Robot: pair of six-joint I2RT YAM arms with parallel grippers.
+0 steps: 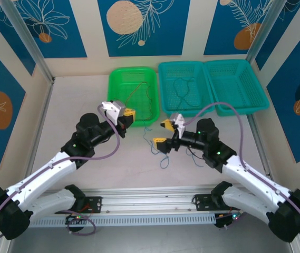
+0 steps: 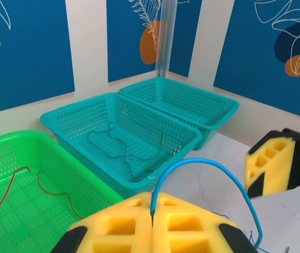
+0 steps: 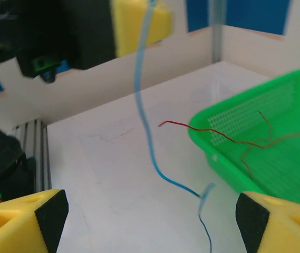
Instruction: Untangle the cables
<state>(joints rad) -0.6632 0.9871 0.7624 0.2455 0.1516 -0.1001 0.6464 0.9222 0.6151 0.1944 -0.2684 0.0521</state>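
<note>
Where the two yellow pads (image 2: 121, 226) of the left gripper (image 2: 152, 224) are pressed together, a blue cable (image 2: 192, 162) is pinched in the seam between them. From there it is seen arching up and over to the right, then dropping toward the table (image 2: 213, 184). The right gripper (image 3: 150, 216) is held wide apart, with nothing gripped between its fingers (image 3: 26, 219). In its wrist view the blue cable is seen hanging down from the left gripper, just beyond the gap.

In the top view the right gripper is found just right of the left one, over the middle of the table. More thin blue strands (image 1: 163, 158) are spread on the white surface near it.

Beyond the left gripper a green basket (image 1: 131, 70) is placed, and a red-brown cable (image 3: 213, 130) is laid in it, one end poking out over the rim. The teal basket (image 1: 184, 64) touching it on the right is occupied by a dark teal-green cable (image 1: 180, 89). A second teal basket (image 1: 239, 84) is set farther right.
</note>
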